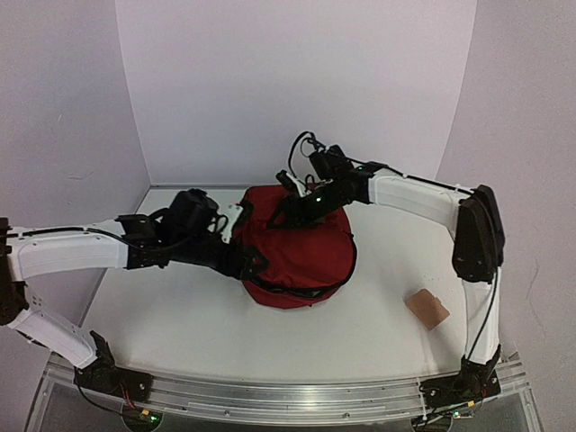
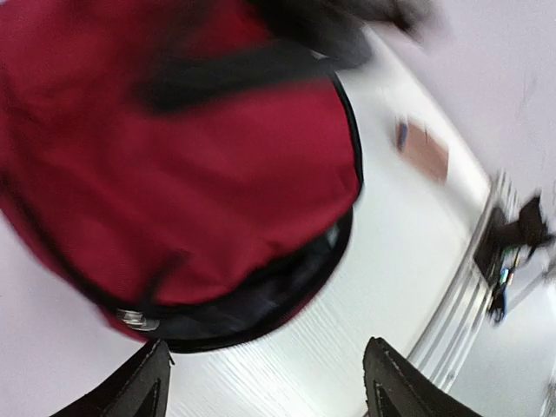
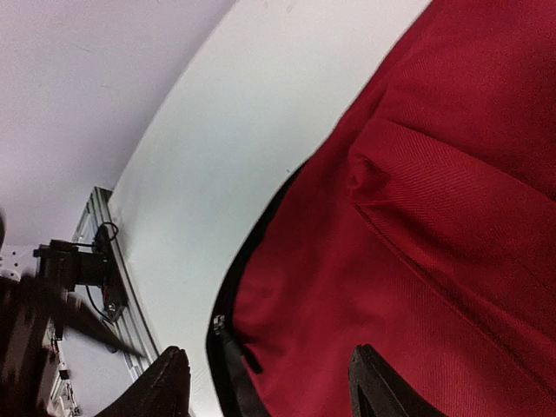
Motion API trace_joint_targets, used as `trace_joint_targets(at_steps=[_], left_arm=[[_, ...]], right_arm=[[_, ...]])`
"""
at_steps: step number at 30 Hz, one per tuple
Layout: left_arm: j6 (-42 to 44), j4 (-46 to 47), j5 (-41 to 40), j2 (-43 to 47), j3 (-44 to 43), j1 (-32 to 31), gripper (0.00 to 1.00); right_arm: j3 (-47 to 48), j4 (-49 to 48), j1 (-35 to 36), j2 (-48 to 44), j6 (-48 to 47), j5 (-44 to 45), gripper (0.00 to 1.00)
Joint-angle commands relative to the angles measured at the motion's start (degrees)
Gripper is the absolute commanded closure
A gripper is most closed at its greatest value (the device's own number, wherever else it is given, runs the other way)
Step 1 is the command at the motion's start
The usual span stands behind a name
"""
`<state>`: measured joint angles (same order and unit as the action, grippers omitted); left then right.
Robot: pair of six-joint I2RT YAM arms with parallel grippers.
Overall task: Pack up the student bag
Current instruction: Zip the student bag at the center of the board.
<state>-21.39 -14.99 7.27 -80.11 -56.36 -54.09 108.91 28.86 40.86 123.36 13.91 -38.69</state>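
Near the front right of the table [image 1: 180, 319] a small brown block [image 1: 427, 308] is seen, well apart from the bag. The dark red student bag [image 1: 301, 256] is set at the middle of the table, with the left gripper [image 2: 265, 378] held open beside its left side, nothing between the fingers. Farther back, the right gripper [image 3: 265, 382] is held open over the bag's far top, nothing clamped
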Motion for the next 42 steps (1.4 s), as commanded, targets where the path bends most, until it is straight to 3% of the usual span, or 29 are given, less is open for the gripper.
trace_joint_targets(at_steps=[1,5,10,17,23,29,36,42], left_arm=[[-4.76,0.56,-3.03,7.45,2.25,9.73,0.22],[-8.36,-2.01,-5.1,5.04,0.55,15.43,0.17],[-10.83,-2.83,-4.19,-1.91,-2.47,16.97,0.14],[-15.97,-0.75,-1.31,-9.92,-4.15,17.97,0.23],[-17.41,4.67,4.97,-13.16,-3.11,17.97,0.44],[-19.27,8.38,6.78,-12.53,-1.29,17.97,0.49],[-20.41,10.43,8.09,-12.43,-0.82,17.95,0.5],[-20.71,10.49,7.97,-12.18,-0.26,17.97,0.52]], right_arm=[[-10.08,-1.35,-0.66,-12.97,-3.11,-1.92,0.36],[-20.96,-1.47,-2.69,-18.97,-2.28,3.13,0.3],[-30.61,-1.43,-9.07,-20.9,1.32,3.21,0.28],[-36.87,-1.52,-10.87,-21.26,1.2,4.68,0.25],[-31.38,-1.32,-10.57,-20.93,-2.02,1.93,0.37],[-24.19,0.48,-6.02,-22.25,-9.05,2.05,0.37],[-14.7,3.73,0.87,-15.17,-15.68,0.5,0.39],[-9.88,3.93,3.54,-8.39,-11.77,-3.3,0.41]])
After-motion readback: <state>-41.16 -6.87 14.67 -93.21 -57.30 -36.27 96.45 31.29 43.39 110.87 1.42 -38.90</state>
